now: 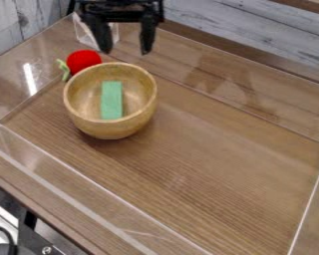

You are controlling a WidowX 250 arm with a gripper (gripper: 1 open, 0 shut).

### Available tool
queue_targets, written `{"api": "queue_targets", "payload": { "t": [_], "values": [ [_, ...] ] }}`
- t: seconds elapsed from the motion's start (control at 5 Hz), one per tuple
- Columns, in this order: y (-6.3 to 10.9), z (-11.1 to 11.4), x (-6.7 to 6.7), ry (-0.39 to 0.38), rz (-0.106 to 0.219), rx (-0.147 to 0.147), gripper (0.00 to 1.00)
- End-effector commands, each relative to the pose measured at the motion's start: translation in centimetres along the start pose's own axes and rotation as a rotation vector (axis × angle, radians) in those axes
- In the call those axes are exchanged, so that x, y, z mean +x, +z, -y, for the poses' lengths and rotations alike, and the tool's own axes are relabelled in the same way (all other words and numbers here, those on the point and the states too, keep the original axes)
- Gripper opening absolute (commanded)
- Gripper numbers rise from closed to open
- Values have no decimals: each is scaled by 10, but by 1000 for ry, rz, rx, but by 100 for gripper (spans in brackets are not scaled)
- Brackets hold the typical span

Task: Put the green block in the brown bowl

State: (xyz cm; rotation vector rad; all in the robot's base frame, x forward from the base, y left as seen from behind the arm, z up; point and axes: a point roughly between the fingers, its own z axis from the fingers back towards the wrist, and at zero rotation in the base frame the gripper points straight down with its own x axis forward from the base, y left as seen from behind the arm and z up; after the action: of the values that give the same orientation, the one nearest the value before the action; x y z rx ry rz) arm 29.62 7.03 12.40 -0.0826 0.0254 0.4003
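Note:
The green block [112, 99] lies flat on the bottom of the brown bowl [83, 113], which stands on the wooden table at the left. My gripper [125, 42] hangs above and behind the bowl's far rim, a little to its right. Its two black fingers [105, 38] stand wide open with nothing between them. The gripper touches neither the bowl nor the block.
A red round toy fruit [81, 62] sits just behind the bowl at the left. A clear low wall [149, 214] rings the wooden table [215, 139]. A grey plank wall [255, 25] rises at the back.

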Motion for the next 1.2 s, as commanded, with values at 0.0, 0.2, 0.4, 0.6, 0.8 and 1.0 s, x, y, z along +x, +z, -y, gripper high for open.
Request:
{"api": "queue_targets", "payload": {
  "t": [0.0, 0.2, 0.4, 0.6, 0.8, 1.0],
  "values": [
    [25, 24, -4, -45, 75, -22, 100],
    [27, 41, -5, -149, 62, -21, 100],
    [26, 54, -4, -239, 47, -12, 100],
    [19, 66, -5, -205, 46, -6, 100],
    [11, 82, -12, -182, 37, 0, 100],
    [-5, 83, -16, -176, 28, 4, 100]
  ]
}}
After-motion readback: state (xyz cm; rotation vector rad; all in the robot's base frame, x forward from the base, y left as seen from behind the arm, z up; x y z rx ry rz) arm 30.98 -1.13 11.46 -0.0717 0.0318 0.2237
